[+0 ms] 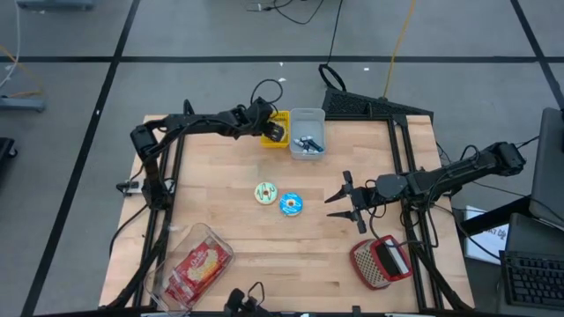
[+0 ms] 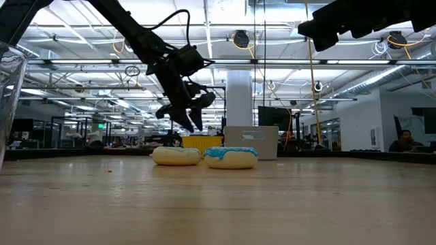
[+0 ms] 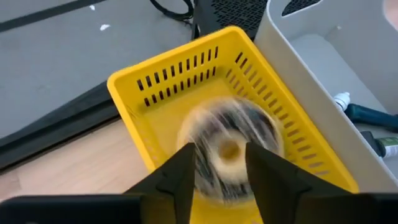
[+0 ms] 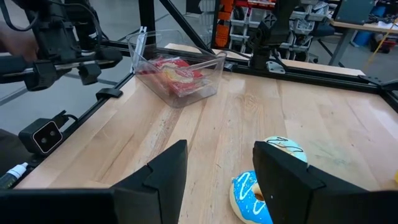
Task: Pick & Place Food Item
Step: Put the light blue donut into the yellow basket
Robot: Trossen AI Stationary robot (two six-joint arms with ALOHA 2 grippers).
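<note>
A chocolate-striped donut [image 3: 227, 149] shows blurred inside the yellow slotted basket [image 3: 161, 81] at the table's far edge. My left gripper [image 3: 221, 177] hangs open just above it, slanting down into the basket [image 1: 276, 130]; whether the donut rests on the basket floor I cannot tell. Two more donuts lie flat on the table's middle: a white-and-green one [image 1: 265, 193] and a blue-iced one [image 1: 291, 204]. My right gripper [image 1: 339, 201] waits open, level above the table, right of the blue donut [image 4: 249, 193].
A grey bin [image 1: 307, 132] holding small tools stands right beside the basket. A clear container [image 1: 196, 267] with a red packet lies at the near left. A red wire object [image 1: 381, 261] sits at the near right.
</note>
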